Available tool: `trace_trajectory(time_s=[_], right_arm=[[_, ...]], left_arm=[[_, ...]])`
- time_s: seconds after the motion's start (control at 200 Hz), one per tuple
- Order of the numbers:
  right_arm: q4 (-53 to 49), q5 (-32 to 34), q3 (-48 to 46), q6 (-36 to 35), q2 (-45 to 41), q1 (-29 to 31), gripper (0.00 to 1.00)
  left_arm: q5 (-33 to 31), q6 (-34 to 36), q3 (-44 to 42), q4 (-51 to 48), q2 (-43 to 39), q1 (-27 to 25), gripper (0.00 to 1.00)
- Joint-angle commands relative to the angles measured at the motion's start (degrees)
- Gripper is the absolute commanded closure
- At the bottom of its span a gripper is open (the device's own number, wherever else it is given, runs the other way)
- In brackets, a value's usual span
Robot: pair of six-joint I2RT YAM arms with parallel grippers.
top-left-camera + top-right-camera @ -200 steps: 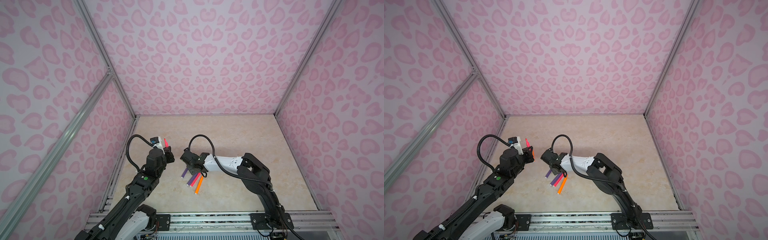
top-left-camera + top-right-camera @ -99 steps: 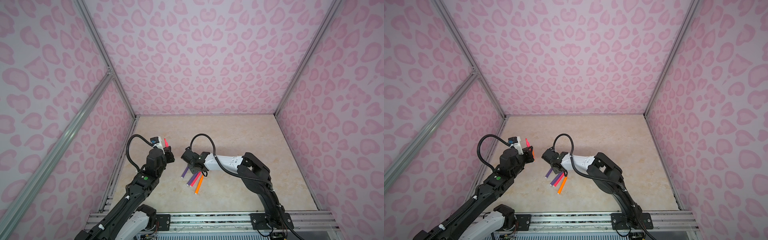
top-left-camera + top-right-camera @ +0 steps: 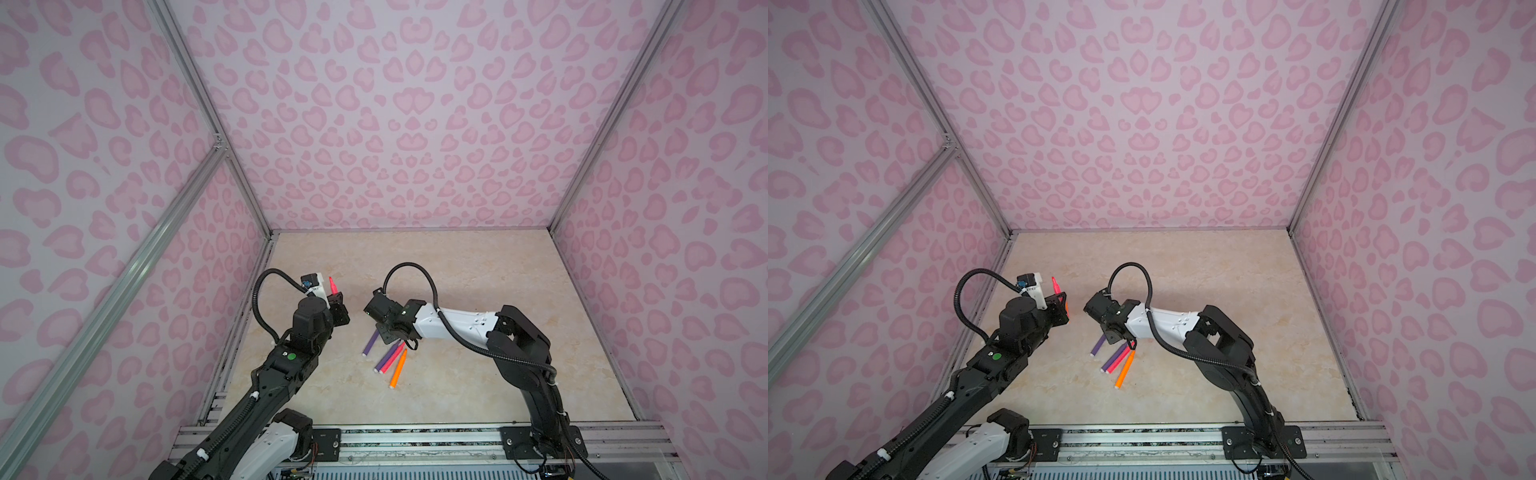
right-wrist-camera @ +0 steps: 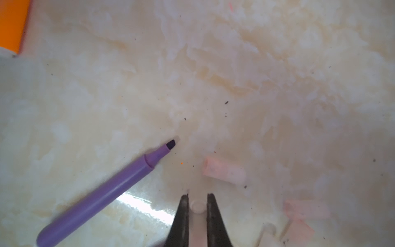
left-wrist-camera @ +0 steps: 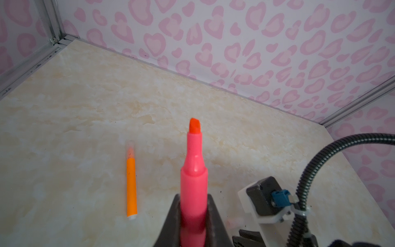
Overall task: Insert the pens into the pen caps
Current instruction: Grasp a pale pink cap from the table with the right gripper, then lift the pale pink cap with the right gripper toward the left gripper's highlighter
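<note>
Pink pen point(image 5: 193, 184) being held upright, bare tip up, clamped by left fingers point(image 5: 168, 224) above counter point(image 5: 85, 107). Clear pen cap point(image 4: 197, 207) being pinched between right fingers point(image 4: 181, 220), set narrow. Loose caps point(image 4: 223, 172) being seen lying on counter just beside right fingers, uncapped purple pen point(image 4: 100, 192) near. Capped orange pen point(image 5: 131, 186) lying flat, apart. Bare orange pen point(image 3: 397, 370) lying beside right arm.
</note>
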Motion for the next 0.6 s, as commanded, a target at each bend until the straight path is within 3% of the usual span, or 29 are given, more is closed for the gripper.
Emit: trace_trajectory(time_s=[0.0,0.125,0.345,0.595], right_arm=[[0.68,1.02,-0.46,1.48,-3.18,-0.05,0.97],[2.81,1.25,-2.78,2.73,-8.50,-0.57,0.98],[9.89,-1.85,-14.08,7.63,-21.08,-4.81,1.00],[24.18,-3.52,-27.81,15.01,-41.62,-9.61,1.00]], left_arm=[[2.13,0.81,0.21,2.69,-0.53,0.04,0.97],[5.53,1.39,-0.03,4.54,-0.41,-0.04,0.97],[16.99,3.68,-1.35,12.63,0.46,-1.98,0.97],[27.13,12.09,0.97,17.46,2.87,-14.33,0.97]])
